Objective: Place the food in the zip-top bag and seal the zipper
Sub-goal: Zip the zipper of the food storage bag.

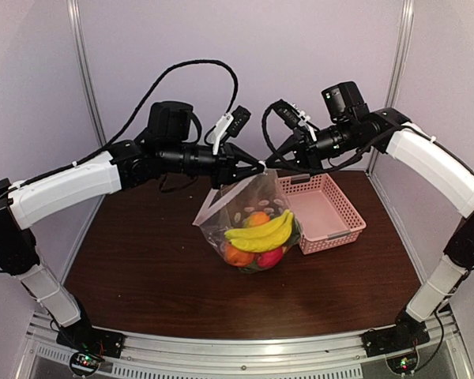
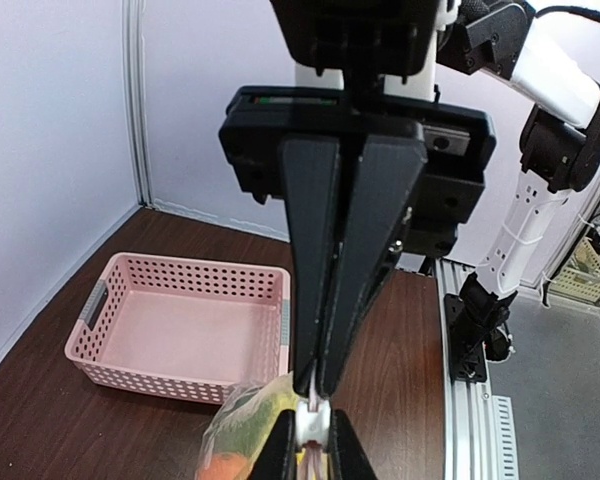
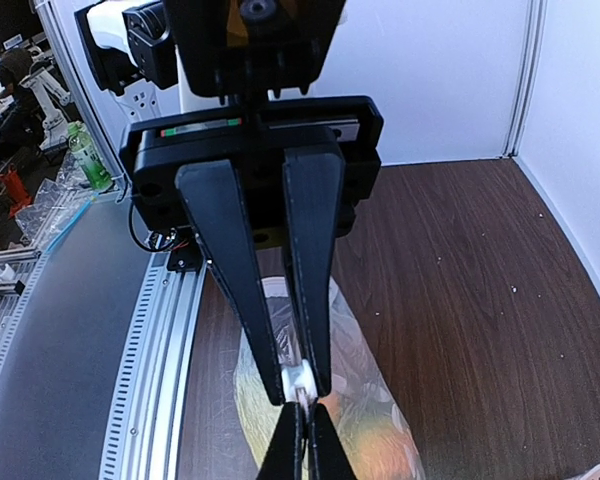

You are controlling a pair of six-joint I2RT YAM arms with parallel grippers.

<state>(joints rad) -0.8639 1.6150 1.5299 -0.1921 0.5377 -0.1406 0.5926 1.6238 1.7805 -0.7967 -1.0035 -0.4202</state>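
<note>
Pincers, two, both mine, met tip to tip above mid-table.

- Left gripper (image 2: 313,385): jaws narrowed to a slit, nipping the white slider. Judged purpose: to draw the slider along the strip, with the right gripper as the anchor.
- Right gripper (image 3: 298,388): jaws pressed flat together on the top edge of the bag, right against my left tips.
- Zipper (image 1: 221,199): seemingly the pale strip sloping down and left from the pinch; whether it is sealed along its length I cannot tell.
- Bag, lower part: hangs from the grip, its belly apparently resting on the table (image 1: 142,268).
- Food, inside the bag at the bottom: banana (image 1: 262,231) on top, orange (image 1: 237,254) and red fruit (image 1: 270,257) beneath. Filling looks finished — only the seal is in doubt.
- Table: dark brown, wood-grained, matt.
- Basket (image 1: 328,213): pink, latticed, just beside the bag on my right, no food showing in it.
- Walls (image 1: 221,39): pale, plain, with metal posts at the far corners.
</note>
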